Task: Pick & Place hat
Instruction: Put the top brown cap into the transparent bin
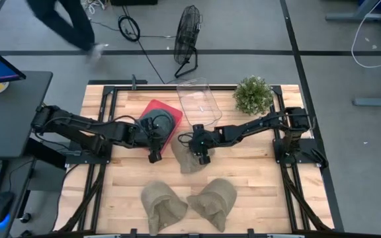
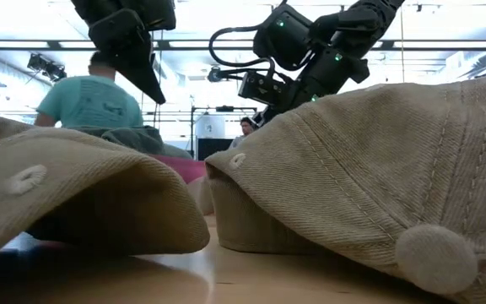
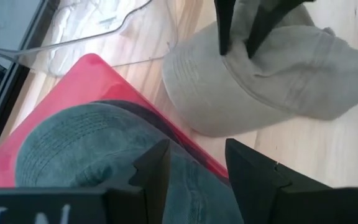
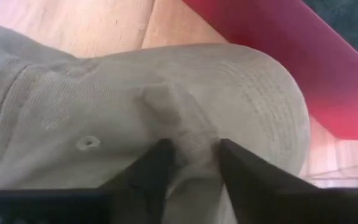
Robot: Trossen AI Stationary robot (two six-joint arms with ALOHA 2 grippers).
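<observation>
Four caps on the wooden slatted desk. Left to right: left arm's tool hangs just past the near edge of the flat red square tray, fingers spread, nothing between them, right above the grey-green cap lying on that tray. Next, a beige cotton cap sits mid-desk, touching the tray's corner. Right arm's tool is down on it, fingers closing on a fold of the crown fabric; cap not lifted. Nearer the front edge, two more beige caps: one left, one right, close together. Behind: clear plastic container, small green potted plant at the far right corner. Person walking on the floor beyond.
</observation>
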